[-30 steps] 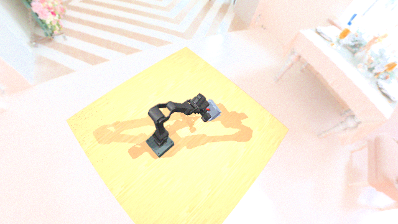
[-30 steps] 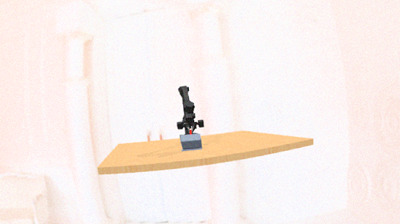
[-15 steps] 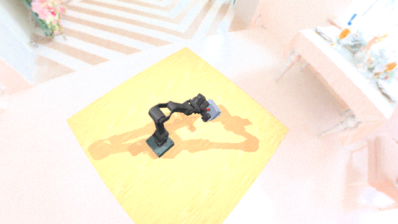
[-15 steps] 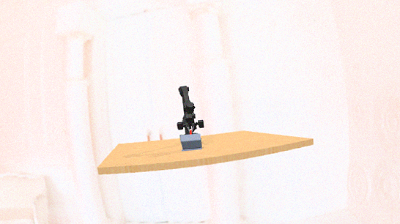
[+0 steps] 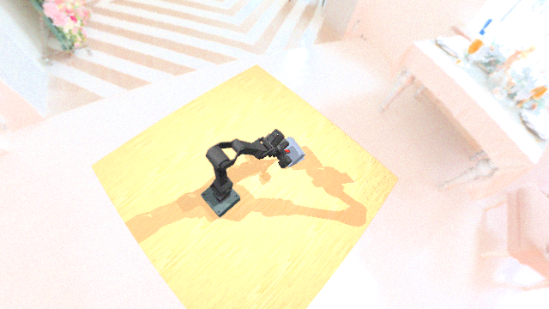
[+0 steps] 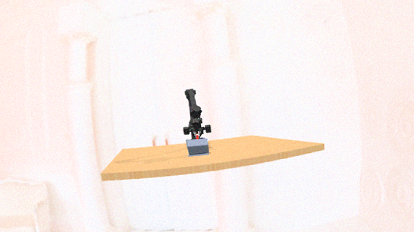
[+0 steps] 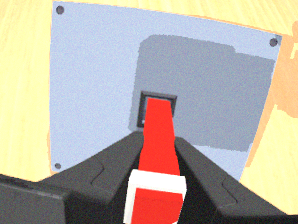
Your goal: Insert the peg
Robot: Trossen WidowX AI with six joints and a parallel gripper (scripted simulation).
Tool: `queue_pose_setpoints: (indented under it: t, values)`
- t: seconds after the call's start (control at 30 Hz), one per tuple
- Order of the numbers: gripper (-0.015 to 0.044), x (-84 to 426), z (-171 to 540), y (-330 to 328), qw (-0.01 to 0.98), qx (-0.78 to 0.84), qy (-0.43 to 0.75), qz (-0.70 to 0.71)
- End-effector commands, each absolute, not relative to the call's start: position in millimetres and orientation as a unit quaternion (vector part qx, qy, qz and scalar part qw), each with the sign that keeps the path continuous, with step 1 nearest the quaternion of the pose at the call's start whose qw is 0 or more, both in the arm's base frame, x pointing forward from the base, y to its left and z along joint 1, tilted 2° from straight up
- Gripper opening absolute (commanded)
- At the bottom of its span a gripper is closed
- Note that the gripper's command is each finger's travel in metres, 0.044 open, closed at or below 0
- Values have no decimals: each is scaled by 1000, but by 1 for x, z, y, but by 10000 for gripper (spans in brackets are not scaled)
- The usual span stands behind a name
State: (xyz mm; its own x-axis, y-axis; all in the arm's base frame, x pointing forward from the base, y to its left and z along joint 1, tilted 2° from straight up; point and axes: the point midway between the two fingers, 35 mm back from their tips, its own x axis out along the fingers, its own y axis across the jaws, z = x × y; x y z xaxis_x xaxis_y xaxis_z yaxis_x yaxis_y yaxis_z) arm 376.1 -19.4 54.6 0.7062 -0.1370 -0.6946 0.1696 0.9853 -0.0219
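Wrist view: the gripper (image 7: 157, 163) is closed on the red peg (image 7: 157, 156), its two dark fingers pressing the peg's flanks from left and right. A white band (image 7: 156, 183) circles the peg near the held end, and beyond the fingers the red shaft narrows toward the panel. The far tip of the peg sits at the mouth of a square, dark-rimmed hole (image 7: 157, 106) in the pale blue-grey panel (image 7: 93, 70); how deep the tip reaches inside cannot be told. The peg's flat sides run roughly parallel to the hole's edges. A darker grey shadow patch (image 7: 220, 90) covers the panel to the right of and above the hole. Small dark screw heads (image 7: 60, 10) mark the panel's corners. Yellow wood-grain table (image 7: 27, 96) shows around the panel.

Top view: the black arm (image 5: 223, 159) rises from a dark square base plate (image 5: 220, 199) and reaches across to the panel (image 5: 296, 152), where the gripper (image 5: 285, 155) meets its sloped face; a red speck of the peg (image 5: 286, 151) is visible there. The arm's orange-brown shadows (image 5: 334, 202) spread over the yellow table (image 5: 240, 257).

Exterior view: the arm (image 6: 193, 110) stands behind the panel (image 6: 197, 147), the gripper (image 6: 196, 134) pointing down at its top edge with the peg (image 6: 197, 136) showing red between them, on the table (image 6: 256, 153).
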Motion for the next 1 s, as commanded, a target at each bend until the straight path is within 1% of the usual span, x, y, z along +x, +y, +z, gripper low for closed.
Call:
queue_pose_setpoints:
  t: [0.0, 0.97]
  values:
    - [0, 377, 52, -20, 922, 22, 376, -83]
    - [0, 384, 47, -20, 923, 22, 376, -83]
